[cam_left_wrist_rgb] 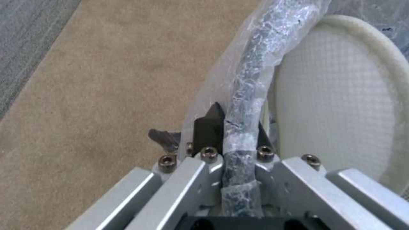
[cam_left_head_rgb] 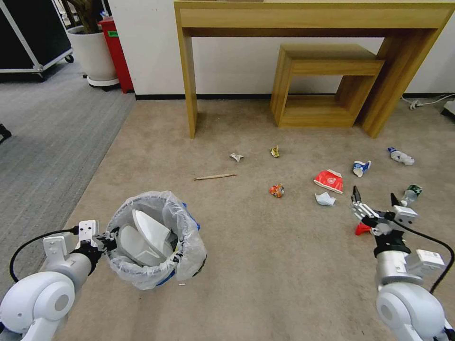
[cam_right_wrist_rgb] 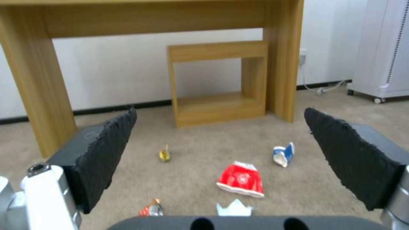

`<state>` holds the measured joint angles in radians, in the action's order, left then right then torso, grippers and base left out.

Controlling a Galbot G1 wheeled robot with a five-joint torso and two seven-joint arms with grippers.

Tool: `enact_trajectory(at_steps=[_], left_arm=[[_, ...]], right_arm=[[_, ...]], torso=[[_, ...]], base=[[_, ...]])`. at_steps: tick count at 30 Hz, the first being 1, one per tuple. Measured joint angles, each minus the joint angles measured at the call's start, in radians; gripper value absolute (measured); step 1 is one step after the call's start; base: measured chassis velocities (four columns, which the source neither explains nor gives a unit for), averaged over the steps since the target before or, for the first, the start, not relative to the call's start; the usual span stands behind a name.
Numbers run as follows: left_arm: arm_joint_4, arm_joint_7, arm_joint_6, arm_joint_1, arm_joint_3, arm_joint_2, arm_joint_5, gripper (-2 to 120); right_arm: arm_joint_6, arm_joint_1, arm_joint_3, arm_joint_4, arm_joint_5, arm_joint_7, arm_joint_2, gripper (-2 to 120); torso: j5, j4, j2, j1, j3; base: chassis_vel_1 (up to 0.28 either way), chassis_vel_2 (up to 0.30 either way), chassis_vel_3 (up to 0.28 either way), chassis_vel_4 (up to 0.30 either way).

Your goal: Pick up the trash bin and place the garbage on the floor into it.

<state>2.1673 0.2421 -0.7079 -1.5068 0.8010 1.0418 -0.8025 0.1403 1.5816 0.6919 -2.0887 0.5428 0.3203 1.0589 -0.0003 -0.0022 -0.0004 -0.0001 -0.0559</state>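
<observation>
The left gripper (cam_left_head_rgb: 110, 240) is clamped on the rim of the trash bin (cam_left_head_rgb: 154, 237), its fingers (cam_left_wrist_rgb: 209, 126) pinching the bagged edge, with white slippers (cam_left_head_rgb: 147, 232) inside the bin. Out past the bin toward the wooden table (cam_left_head_rgb: 313, 19), a wooden stick (cam_left_head_rgb: 214, 176) lies on the carpet (cam_left_head_rgb: 265, 265). The right gripper (cam_left_head_rgb: 374, 201) hangs with its jaws spread wide and empty, near the red-white carton (cam_left_head_rgb: 329, 180), just beside a white scrap (cam_left_head_rgb: 325, 199).

trash bin (cam_left_head_rgb: 156, 239) left with slippers (cam_left_head_rgb: 147, 234) inside; carton (cam_left_head_rgb: 329, 181) right, stick (cam_left_head_rgb: 214, 177) between.
</observation>
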Motion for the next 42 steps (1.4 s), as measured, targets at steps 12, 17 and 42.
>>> enact_trajectory(at_steps=[12, 17, 42], left_arm=[[-0.031, 0.006, -0.002, -0.013, 0.036, -0.011, -0.017, 0], [-0.033, -0.002, -0.002, -0.026, 0.055, -0.02, -0.027, 0], [-0.059, -0.018, 0.002, -0.017, 0.073, -0.033, -0.041, 0]], right_arm=[[0.009, 0.008, -0.021, 0.003, -0.035, -0.02, 0.016, 100], [0.005, -0.003, -0.04, 0.007, -0.04, -0.022, 0.016, 100], [-0.024, -0.049, -0.075, 0.034, -0.042, -0.023, 0.007, 100]], torso=[[0.0, 0.0001, 0.0, 0.0, 0.0], [0.0001, 0.0001, 0.0, 0.0, 0.0], [0.0002, 0.0001, 0.0, 0.0, 0.0]], base=[[0.0, 0.0, 0.0, 0.0], [-0.033, 0.03, 0.02, -0.021], [-0.08, 0.08, 0.078, -0.079]])
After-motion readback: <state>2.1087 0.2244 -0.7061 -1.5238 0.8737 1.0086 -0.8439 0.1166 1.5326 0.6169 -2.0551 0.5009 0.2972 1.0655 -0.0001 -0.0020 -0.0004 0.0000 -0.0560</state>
